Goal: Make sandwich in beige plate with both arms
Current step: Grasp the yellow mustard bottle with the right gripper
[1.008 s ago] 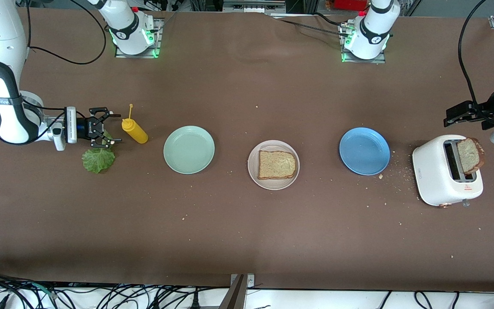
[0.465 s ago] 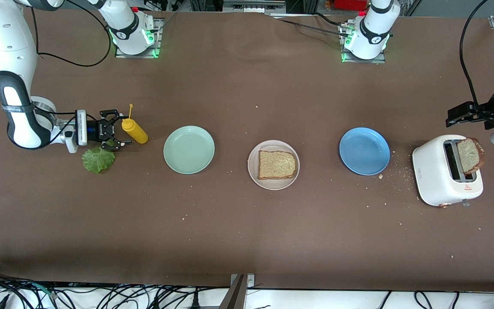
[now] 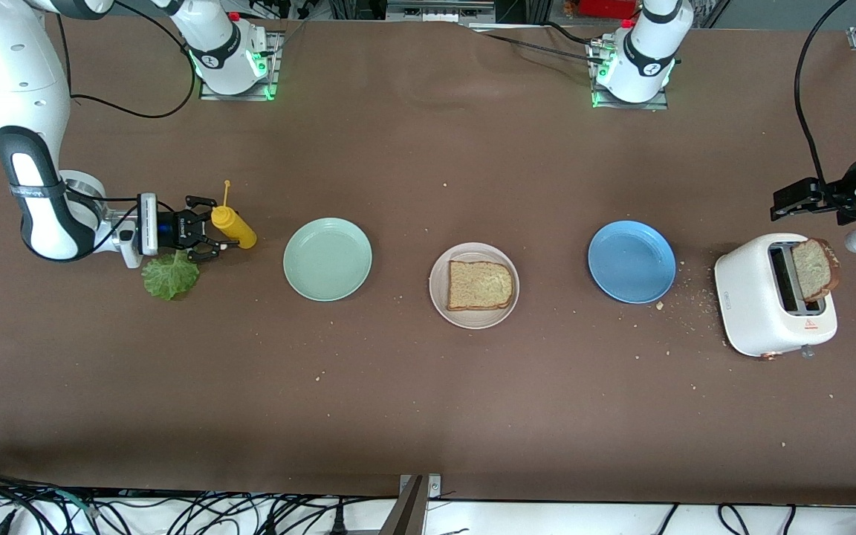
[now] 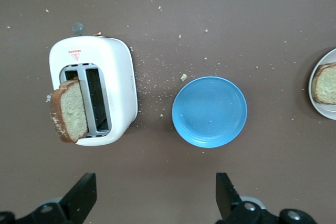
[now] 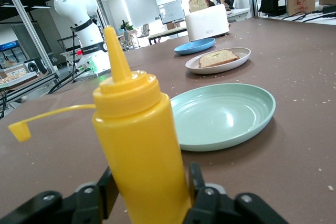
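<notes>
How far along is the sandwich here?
Done: one toast slice lies on the beige plate. In hand: the right gripper is round the mustard bottle, beside the lettuce. Left: lettuce and the second slice, in the toaster. The left gripper waits open above it.

The toaster [image 4: 94,95] carries a small red emblem whose wording is illegible.

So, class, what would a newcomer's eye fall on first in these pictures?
Probably the yellow squeeze bottle at the right arm's end of the table, between the right gripper's fingers. Next, the toast slice lying on the beige plate mid-table, and another slice poking from the white toaster.
</notes>
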`<control>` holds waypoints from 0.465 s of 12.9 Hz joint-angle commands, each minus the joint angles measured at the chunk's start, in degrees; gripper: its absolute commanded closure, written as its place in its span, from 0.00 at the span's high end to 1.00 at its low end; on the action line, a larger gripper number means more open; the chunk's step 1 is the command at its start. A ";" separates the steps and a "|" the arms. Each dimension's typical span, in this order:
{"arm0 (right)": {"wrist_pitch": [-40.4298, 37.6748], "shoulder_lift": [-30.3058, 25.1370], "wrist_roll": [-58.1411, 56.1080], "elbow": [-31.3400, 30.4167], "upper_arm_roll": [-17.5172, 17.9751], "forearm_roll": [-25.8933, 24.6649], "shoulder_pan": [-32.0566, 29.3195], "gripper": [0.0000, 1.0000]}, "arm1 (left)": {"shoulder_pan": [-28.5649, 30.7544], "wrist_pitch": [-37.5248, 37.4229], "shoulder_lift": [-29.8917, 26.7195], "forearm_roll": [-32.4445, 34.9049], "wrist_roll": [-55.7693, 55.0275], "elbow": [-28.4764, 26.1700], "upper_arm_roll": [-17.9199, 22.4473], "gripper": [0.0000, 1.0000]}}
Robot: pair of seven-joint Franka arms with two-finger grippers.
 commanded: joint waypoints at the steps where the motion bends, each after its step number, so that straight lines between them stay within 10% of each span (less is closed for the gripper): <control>1: 1.07 0.55 0.04 2.41 0.56 1.46 1.00 0.00 | -0.22 0.51 0.10 2.49 -0.69 -0.14 -0.35 1.00; 6: 7.03 -3.31 6.28 4.35 0.56 1.46 4.95 0.00 | -0.31 0.60 0.28 2.49 -0.69 -0.06 -0.52 1.00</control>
